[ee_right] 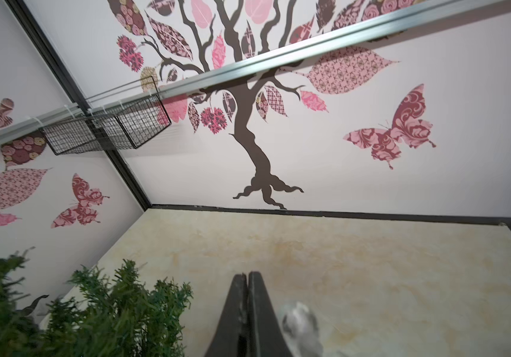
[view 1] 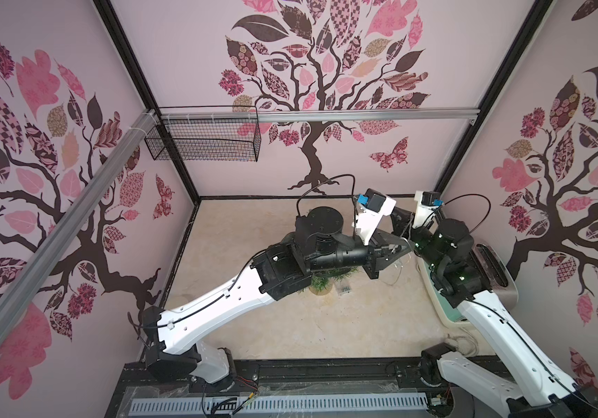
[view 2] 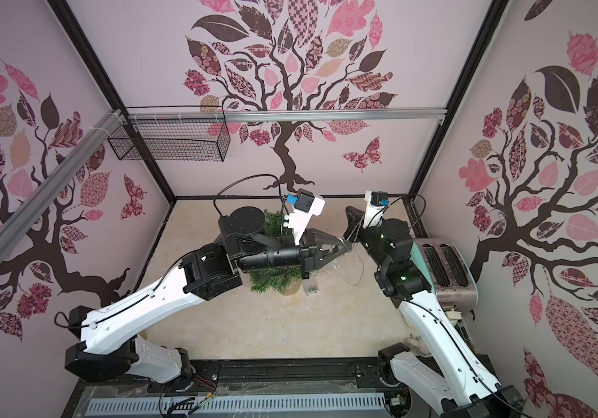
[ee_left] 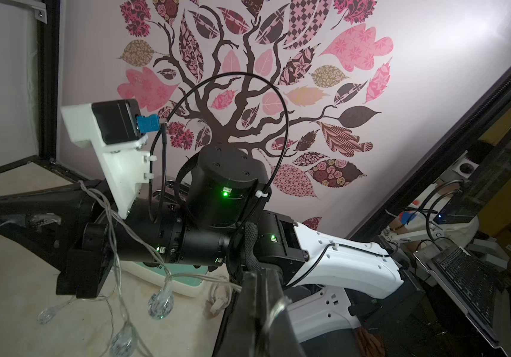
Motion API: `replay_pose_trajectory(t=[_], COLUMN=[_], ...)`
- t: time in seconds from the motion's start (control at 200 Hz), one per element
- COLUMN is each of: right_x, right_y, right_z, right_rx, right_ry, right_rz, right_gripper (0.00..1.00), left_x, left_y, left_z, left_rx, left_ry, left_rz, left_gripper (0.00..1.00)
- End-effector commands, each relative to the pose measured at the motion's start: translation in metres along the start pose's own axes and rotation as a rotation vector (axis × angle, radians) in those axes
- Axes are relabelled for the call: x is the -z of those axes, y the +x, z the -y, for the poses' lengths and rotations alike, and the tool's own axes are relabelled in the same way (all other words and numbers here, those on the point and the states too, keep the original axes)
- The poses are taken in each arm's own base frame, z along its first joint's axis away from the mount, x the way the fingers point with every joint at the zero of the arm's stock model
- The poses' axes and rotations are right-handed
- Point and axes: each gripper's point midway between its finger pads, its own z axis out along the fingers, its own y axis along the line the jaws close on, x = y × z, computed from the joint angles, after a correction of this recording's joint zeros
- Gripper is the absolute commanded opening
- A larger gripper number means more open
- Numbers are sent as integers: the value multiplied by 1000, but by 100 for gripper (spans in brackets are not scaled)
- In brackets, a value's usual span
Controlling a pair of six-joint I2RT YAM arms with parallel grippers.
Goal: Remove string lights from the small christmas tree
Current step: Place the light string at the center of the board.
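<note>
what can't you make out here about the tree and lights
- small christmas tree: mostly under the left arm in both top views, cut off in the right wrist view
- string lights: too thin to trace in the top views
- right gripper: shut in its wrist view; whether it pinches the lights is hidden, the bulb beside it blurred
- battery box: too small in a top view

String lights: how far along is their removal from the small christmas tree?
Done: part of the string lights hangs clear of the small christmas tree, draped over the shut right claw. In hand: the shut left claw seems to pinch them. Remaining: the battery box lies beside the tree; further wraps are hidden.
</note>
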Motion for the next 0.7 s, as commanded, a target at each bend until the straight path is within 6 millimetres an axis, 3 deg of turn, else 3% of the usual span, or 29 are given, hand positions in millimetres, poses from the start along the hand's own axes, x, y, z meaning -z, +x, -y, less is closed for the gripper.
replay_pose_trajectory(t=[0.0, 0.11, 0.205, 0.385, 0.595, 0.695], right_x=[7, 4, -5, -33, -55, -71], right_y=[-78, -124, -153, -181, -226, -233], right_z=[-30, -43, -50, -46, -46, -42], right_rx=[39, 93, 125, 169, 227, 239], right_ry=[-92, -108, -113, -67, -28, -7], right_rz=[150, 211, 251, 310, 383, 384], right_gripper=[0, 0, 0, 0, 0, 0], left_x=[5, 7, 8, 6, 9, 10], left_y=[-17, -21, -24, -28, -36, -37], left_z=[11, 15, 17, 17, 20, 18], left_rx=[-18, -21, -26, -41, -76, -93], left_ry=[20, 30, 31, 23, 14, 4], left_rz=[42, 50, 56, 51, 57, 58], left_gripper=[0, 0, 0, 0, 0, 0])
